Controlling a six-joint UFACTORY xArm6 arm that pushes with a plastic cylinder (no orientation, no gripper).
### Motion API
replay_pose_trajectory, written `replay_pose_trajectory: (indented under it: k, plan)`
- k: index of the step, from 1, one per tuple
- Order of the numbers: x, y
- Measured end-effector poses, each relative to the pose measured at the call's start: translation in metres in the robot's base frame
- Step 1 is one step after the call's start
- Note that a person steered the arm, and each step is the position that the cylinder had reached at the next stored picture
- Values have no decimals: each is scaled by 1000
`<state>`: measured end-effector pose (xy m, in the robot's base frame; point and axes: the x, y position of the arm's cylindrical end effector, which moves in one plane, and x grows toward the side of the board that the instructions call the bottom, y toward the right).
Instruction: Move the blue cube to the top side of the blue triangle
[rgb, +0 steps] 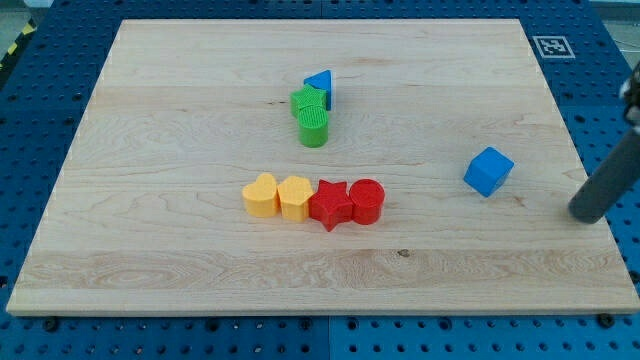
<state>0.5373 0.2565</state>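
Observation:
The blue cube (488, 171) sits on the wooden board at the view's right, middle height. The blue triangle (319, 86) is near the top centre, touching a green star-like block (307, 102) just below-left of it. My rod comes in from the view's right edge; my tip (584, 212) rests on the board to the right of and slightly below the blue cube, apart from it by about a cube's width.
A green cylinder (314, 129) lies under the green star-like block. A row runs across the middle: a yellow block (260, 195), a second yellow block (295, 196), a red star (331, 205) and a red cylinder (367, 200). The board's right edge (590, 140) is near my tip.

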Motion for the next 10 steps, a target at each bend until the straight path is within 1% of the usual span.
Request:
replay_pose_trajectory:
  k: [1, 3, 5, 6, 8, 9, 10]
  plan:
    - [6, -45]
    - [-90, -86]
    - [-167, -131]
    - [-204, -143]
    - [-201, -108]
    - [-215, -126]
    - [-217, -167]
